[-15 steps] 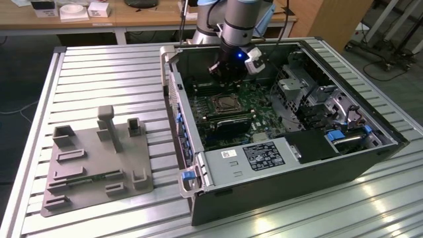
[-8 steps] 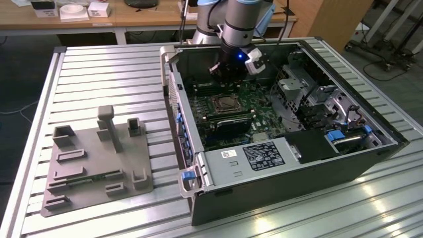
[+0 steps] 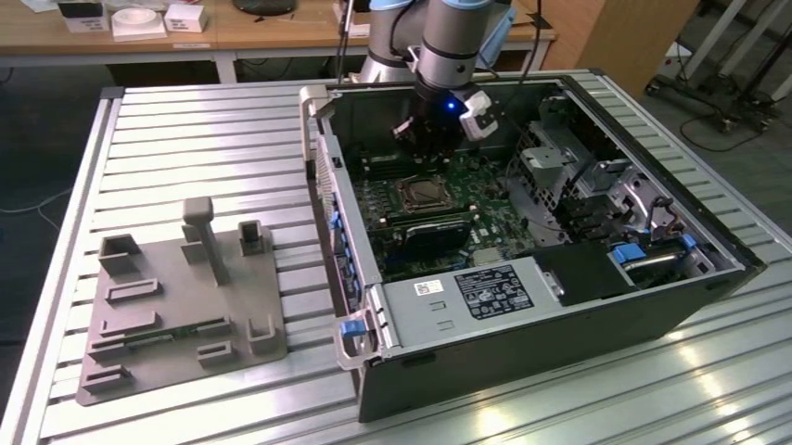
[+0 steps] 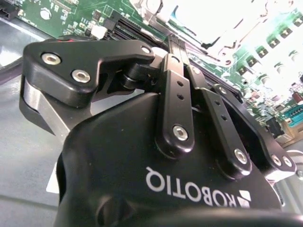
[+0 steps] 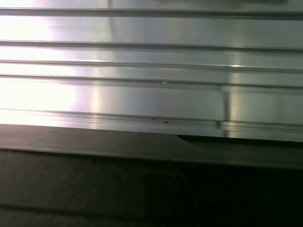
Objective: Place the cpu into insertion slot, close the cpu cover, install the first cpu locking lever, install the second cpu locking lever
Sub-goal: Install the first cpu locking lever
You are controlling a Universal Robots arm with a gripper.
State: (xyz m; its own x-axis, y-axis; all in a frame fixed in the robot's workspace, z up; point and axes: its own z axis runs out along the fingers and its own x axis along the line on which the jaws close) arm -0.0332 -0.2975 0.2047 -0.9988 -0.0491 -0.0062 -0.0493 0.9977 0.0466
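While the cpu sits in the one insertion slot at the centre of the exterior view, with the cpu cover around it, my gripper hangs just above, toward the upper frame edge. Whether the chip is fully seated I cannot tell. My single gripper's fingers are closed together, holding nothing.

Black linkage body — silver screws
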